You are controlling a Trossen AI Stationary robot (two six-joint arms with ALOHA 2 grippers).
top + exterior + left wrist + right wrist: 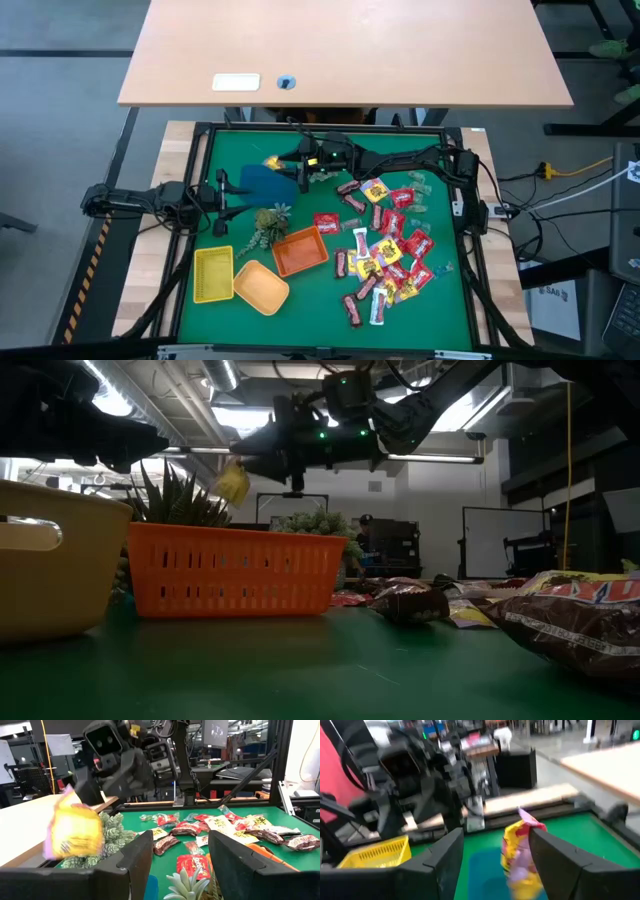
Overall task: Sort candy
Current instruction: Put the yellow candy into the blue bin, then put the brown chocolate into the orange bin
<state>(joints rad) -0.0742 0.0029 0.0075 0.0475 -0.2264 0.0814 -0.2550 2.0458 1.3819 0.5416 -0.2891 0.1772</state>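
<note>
Now right gripper point(296, 163) raised above blue tray point(262, 180), fingers spread apart, holding nothing. Yellow packet point(520, 852) loose between and just past those fingers, apparently in mid-air over blue tray, blurred in both wrist views; from table height, same packet point(233, 483) just beside gripper's tip, well above orange basket point(235, 568). Not touching either finger, as far as blur allows.

Left gripper point(226, 195) waiting just beside blue tray on side away from candy pile, fingers partly open, empty.

Remaining candy pile point(385, 250) spread on green mat point(320, 310) on far side of blue tray from left gripper: red packets, yellow packets, dark brown bars, some overlapping. Orange basket, yellow basket point(213, 273) and tan tray point(262, 287) clustered near blue tray, toward mat's front edge, with spiky plant point(266, 226) between them and blue tray. Bare mat around blue tray's back edge, and a strip along front edge beyond tan tray.
</note>
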